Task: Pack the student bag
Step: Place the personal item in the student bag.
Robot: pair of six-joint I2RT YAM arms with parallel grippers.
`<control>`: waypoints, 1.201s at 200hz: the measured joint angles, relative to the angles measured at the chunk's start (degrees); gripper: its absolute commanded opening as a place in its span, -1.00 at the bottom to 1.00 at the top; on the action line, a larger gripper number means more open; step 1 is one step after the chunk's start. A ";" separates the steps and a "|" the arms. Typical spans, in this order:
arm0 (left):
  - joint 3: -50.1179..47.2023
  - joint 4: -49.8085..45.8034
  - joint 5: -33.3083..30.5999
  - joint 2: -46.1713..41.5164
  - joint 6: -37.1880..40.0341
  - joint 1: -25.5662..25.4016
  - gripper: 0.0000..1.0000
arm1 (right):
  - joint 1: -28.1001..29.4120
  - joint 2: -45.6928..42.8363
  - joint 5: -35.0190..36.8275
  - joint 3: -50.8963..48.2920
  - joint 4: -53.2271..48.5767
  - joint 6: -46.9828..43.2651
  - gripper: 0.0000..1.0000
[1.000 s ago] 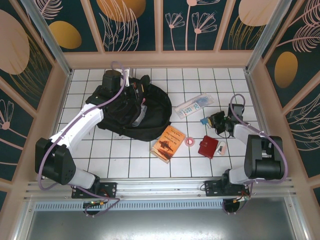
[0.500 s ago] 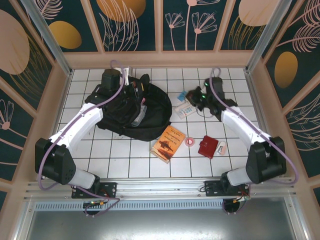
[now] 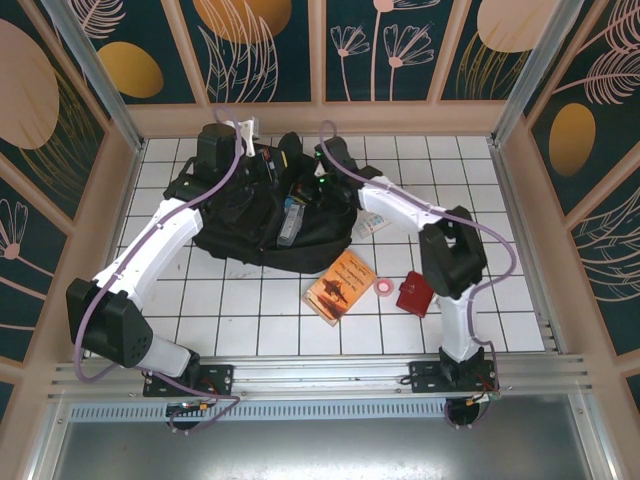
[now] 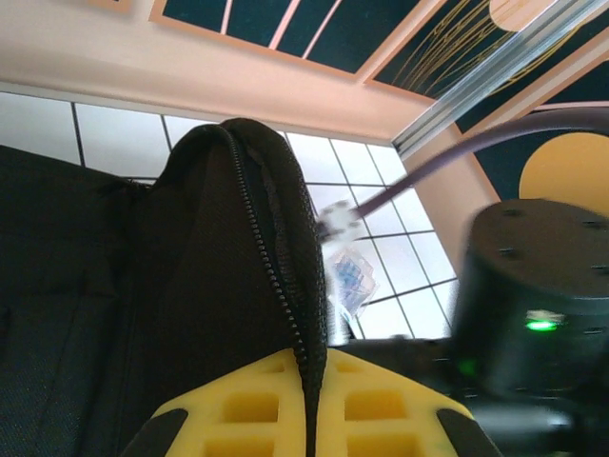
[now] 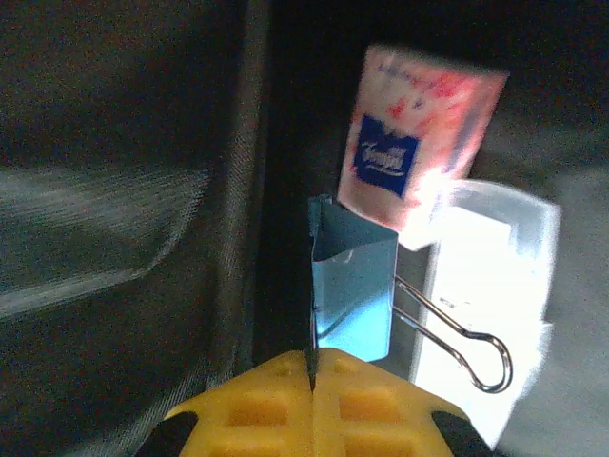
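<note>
**Left pincer [image 4: 309,381] clamps the student bag [image 3: 240,225]; right pincer [image 5: 312,376] grips a clip**

Yellow pads [image 4: 247,409] of the left pincer are pressed together on the bag's zippered edge, which stands up in a ridge. The right pincer pinches a blue binder clip [image 5: 352,281] within the bag's dark opening, close to a pink tissue pack [image 5: 414,143]. The bag lies left of centre on the white-tiled tabletop [image 3: 250,320]. Beside its near right edge lies an orange book [image 3: 340,285], then a pink tape roll [image 3: 381,287] and a dark-red wallet [image 3: 413,297].
</note>
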 measured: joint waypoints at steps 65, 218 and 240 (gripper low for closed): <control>-0.37 1.57 0.20 -0.13 -1.20 0.24 -1.00 | 2.38 12.52 -9.42 10.14 6.16 11.93 -1.00; -0.39 5.35 3.50 -0.59 -4.35 0.81 -1.00 | 4.90 25.29 -16.52 26.34 9.55 18.93 0.14; -0.42 3.45 -0.20 -1.77 -3.69 0.87 -1.00 | 4.42 23.34 -14.88 22.32 6.91 15.02 0.23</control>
